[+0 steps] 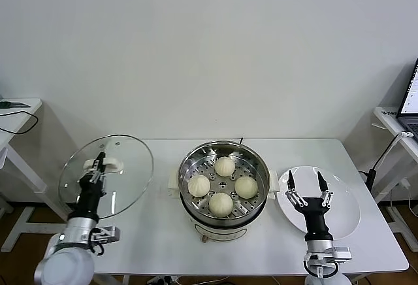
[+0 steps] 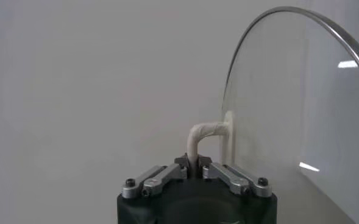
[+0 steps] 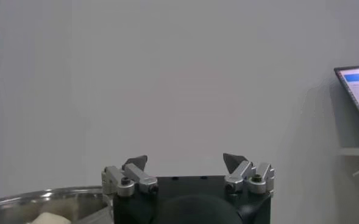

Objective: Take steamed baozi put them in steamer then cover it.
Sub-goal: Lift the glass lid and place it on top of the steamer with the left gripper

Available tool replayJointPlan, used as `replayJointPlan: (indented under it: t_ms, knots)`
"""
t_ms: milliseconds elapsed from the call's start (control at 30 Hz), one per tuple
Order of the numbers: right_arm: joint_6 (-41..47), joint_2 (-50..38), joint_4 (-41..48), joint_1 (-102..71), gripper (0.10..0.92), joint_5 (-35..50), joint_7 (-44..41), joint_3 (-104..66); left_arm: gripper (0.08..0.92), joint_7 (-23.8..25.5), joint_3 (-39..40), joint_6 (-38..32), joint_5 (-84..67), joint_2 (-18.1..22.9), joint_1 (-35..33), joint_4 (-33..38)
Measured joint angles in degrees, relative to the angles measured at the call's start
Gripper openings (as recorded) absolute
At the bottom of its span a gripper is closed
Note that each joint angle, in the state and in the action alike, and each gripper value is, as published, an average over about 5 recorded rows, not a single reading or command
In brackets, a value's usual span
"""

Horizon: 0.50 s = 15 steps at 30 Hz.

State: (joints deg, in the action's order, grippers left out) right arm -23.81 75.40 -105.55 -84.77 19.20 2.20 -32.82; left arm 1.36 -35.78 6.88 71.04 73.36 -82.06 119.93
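Note:
The steamer (image 1: 224, 159), a shiny steel pot on a cream base, stands mid-table with its perforated tray holding several cream-white baozi (image 1: 225, 166). My left gripper (image 1: 98, 165) is shut on the cream handle (image 2: 199, 137) of the glass cover (image 1: 127, 174) and holds it tilted upright in the air, left of the steamer. The cover's glass disc (image 2: 301, 115) fills one side of the left wrist view. My right gripper (image 1: 305, 182) is open and empty above the white plate (image 1: 346, 216), right of the steamer. It also shows open in the right wrist view (image 3: 185, 162).
The white plate has nothing on it. The steamer's rim (image 3: 39, 198) shows at the edge of the right wrist view. A side table with cables (image 1: 16, 112) stands far left, and a laptop on a stand (image 1: 408, 105) far right.

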Motion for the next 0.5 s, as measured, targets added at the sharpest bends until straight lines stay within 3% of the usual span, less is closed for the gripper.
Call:
replayJointPlan:
  t_ms: [500]
  knots:
    - [0.9,-0.5,1.5,-0.2,0.823,1.6,0.0,-4.7,0.186,8.9,21.9,14.9,6.4,-2.1,7.8,5.0]
